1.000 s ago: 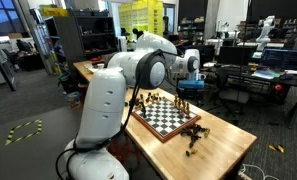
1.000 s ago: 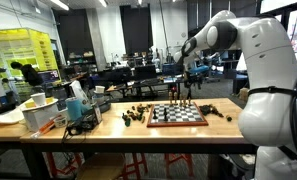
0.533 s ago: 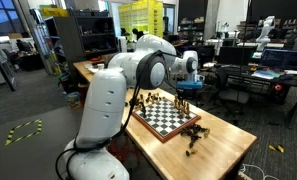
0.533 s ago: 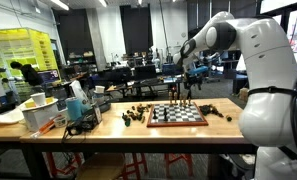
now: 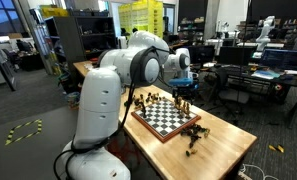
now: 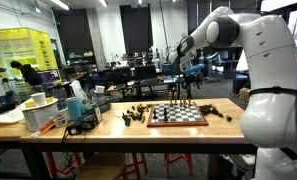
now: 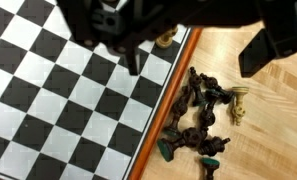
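Gripper [image 7: 193, 66] has swung slightly sideways above the chessboard [image 7: 68, 100] edge. Jaws wide apart, holding nothing. Heap of dark pieces [image 7: 198, 125] lies on the table [image 7: 280, 135], just right of the board, untouched.

Heap of dark chess pieces [image 7: 196, 112], mostly toppled and tangled together, with one pale piece [image 7: 238, 103] at its outer side, lying on the wooden table [image 7: 278, 140] just beside the framed edge of the black-and-white chessboard [image 7: 58, 95].
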`<state>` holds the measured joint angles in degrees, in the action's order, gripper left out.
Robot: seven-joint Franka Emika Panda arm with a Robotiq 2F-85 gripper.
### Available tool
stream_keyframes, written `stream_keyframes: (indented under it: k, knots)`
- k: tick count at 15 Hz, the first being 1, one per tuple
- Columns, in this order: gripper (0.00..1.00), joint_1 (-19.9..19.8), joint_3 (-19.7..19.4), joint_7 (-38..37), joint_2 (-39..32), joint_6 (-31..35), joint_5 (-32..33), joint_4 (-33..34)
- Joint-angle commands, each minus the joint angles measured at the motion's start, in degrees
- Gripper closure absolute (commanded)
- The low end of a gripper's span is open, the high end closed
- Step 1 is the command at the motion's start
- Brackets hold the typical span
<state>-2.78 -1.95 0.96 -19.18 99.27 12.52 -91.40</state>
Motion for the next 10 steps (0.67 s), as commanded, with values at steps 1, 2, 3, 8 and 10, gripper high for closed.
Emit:
stream_keyframes:
  k: [1, 2, 3, 8, 10]
  knots:
    - [0.0, 1.8, -0.2, -6.6, 6.3, 2.2, -0.2, -9.4]
    - [0.0, 2.1, -0.2, -8.3, 7.5, 3.0, -0.2, -11.7]
    - [0.0, 2.3, -0.2, -10.1, 9.0, 4.8, -0.2, -14.4]
    - [0.0, 2.9, 0.1, -14.3, 18.1, 13.3, 5.6, -29.9]
    - [0.0, 2.5, 0.1, -14.1, 13.5, 11.4, 4.4, -25.0]
